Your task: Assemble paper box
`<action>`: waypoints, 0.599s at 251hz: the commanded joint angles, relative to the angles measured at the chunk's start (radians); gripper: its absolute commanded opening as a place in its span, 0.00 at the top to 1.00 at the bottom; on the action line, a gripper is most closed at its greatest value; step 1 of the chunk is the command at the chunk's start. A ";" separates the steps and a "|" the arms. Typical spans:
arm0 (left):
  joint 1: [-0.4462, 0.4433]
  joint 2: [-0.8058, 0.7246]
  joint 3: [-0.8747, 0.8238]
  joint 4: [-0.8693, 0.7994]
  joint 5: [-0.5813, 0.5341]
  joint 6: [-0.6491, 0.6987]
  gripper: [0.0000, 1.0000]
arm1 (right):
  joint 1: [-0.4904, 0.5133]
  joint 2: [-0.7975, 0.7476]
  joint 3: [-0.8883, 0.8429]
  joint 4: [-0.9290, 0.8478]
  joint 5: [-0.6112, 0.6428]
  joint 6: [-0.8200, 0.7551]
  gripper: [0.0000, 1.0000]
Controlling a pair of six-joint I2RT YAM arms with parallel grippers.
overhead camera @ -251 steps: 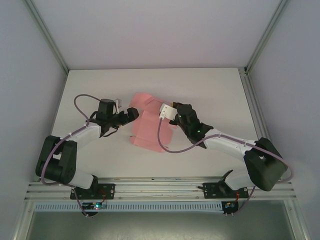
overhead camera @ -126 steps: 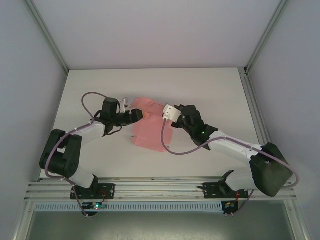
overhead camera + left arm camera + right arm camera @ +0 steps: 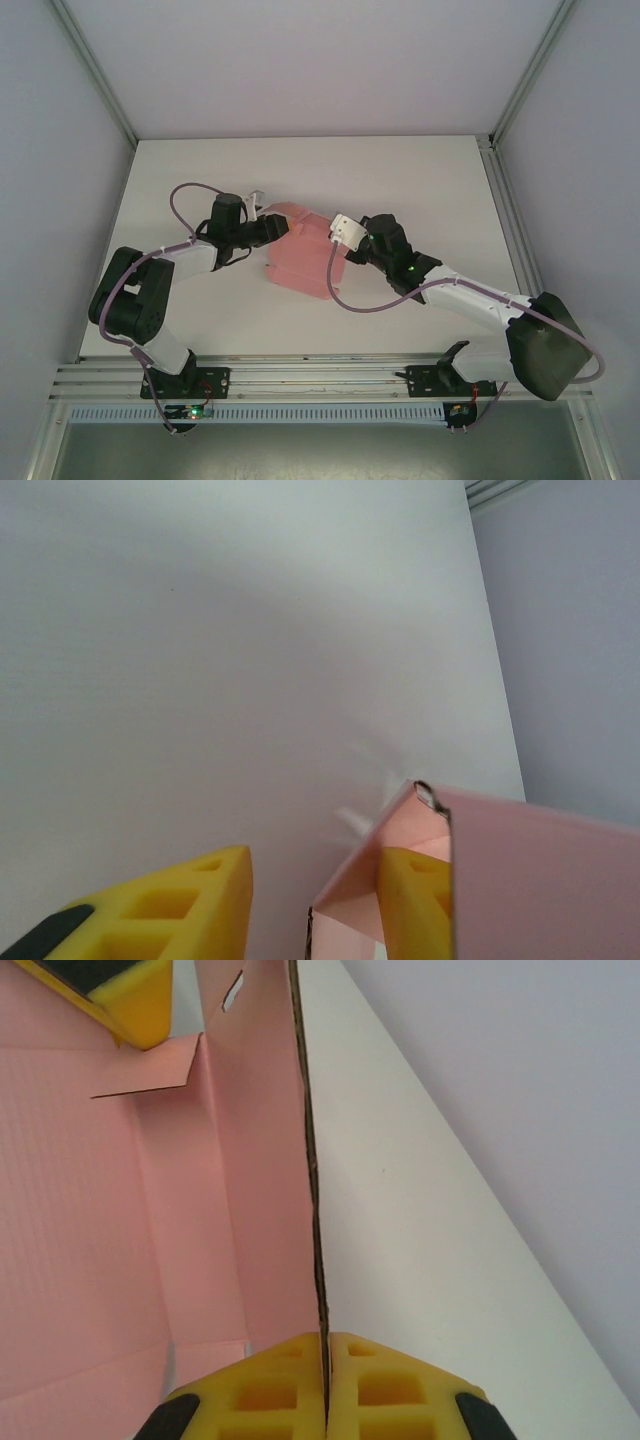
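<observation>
The pink paper box [image 3: 300, 262] stands partly folded in the middle of the white table [image 3: 430, 180], walls raised. My right gripper [image 3: 338, 243] is at its right side. In the right wrist view that gripper [image 3: 326, 1380] is shut on the upright edge of a pink wall [image 3: 260, 1160], and the box's inside [image 3: 90, 1220] lies to the left. My left gripper [image 3: 277, 228] is at the box's upper left corner and open [image 3: 305, 920]. One yellow finger [image 3: 415, 905] sits inside a folded pink corner [image 3: 540, 880]; the other finger [image 3: 170, 905] is outside it.
The tabletop reaches a metal frame rail [image 3: 505, 190] on the right and grey walls at the back and sides. Both arm bases sit on the near rail [image 3: 320, 380]. A purple cable [image 3: 340, 290] from the right arm loops over the box's near right edge.
My left gripper has moved right, up to the box's corner. The box has shifted and its walls stand more upright. My right gripper has moved slightly with it.
</observation>
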 commanded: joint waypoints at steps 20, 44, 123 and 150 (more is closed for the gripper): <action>-0.059 0.002 0.039 -0.122 -0.090 0.048 0.54 | 0.001 -0.049 -0.002 0.071 -0.106 0.059 1.00; -0.073 -0.005 0.039 -0.146 -0.116 0.036 0.55 | 0.001 -0.040 -0.006 0.065 -0.118 0.059 1.00; -0.078 -0.042 0.045 -0.317 -0.185 0.020 0.46 | 0.000 0.024 0.013 0.060 -0.024 -0.024 1.00; -0.078 -0.122 0.022 -0.438 -0.259 0.045 0.35 | 0.002 0.055 0.046 -0.002 0.043 -0.121 1.00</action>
